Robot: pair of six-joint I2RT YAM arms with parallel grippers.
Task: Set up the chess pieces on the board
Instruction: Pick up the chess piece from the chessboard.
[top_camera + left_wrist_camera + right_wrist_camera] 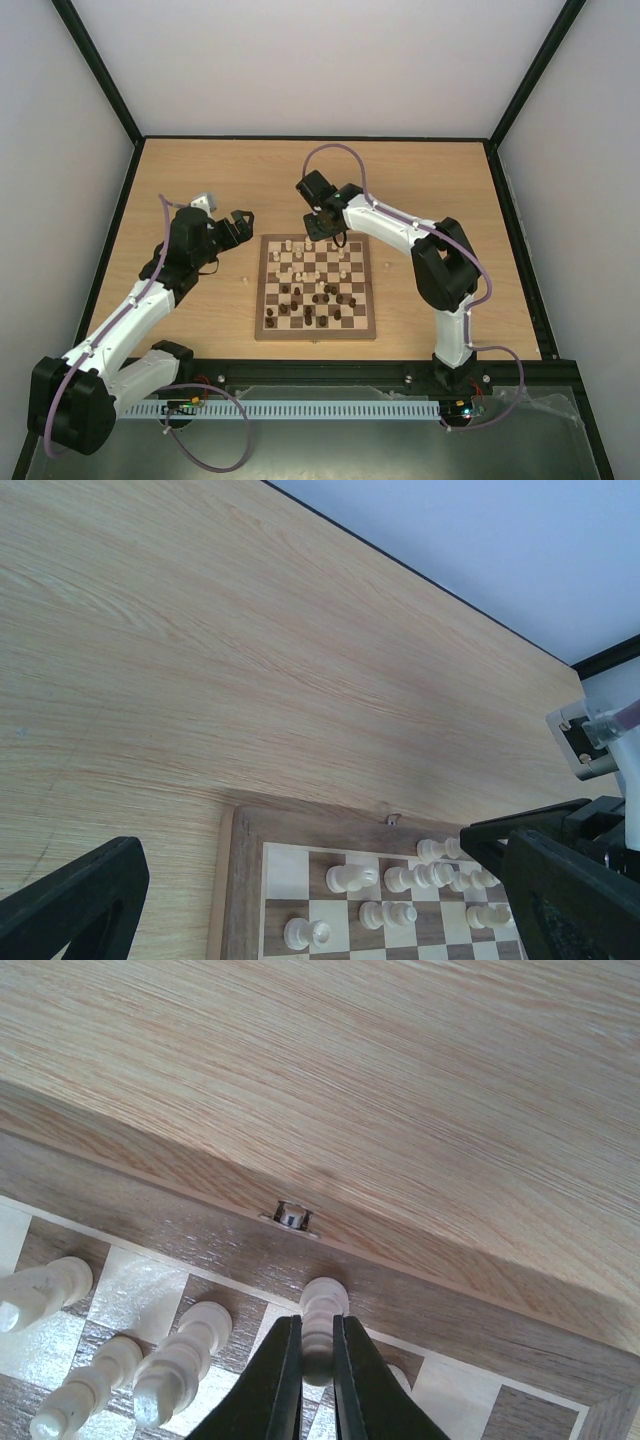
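Note:
The checkered wooden board (316, 330) lies mid-table with cream pieces (288, 243) along its far rows and dark pieces (322, 298) scattered in the middle and near rows. My right gripper (322, 226) hovers over the board's far edge, shut on a cream piece (322, 1325) near the back row, beside the board's metal clasp (291, 1216). My left gripper (240, 222) is open and empty, just off the board's far left corner; its fingers (70, 900) frame the board corner (245, 825) and cream pieces (352, 877).
Black frame rails (350, 372) run along the near table edge. Bare wooden tabletop (200, 170) lies beyond the board, and grey walls enclose the table on three sides.

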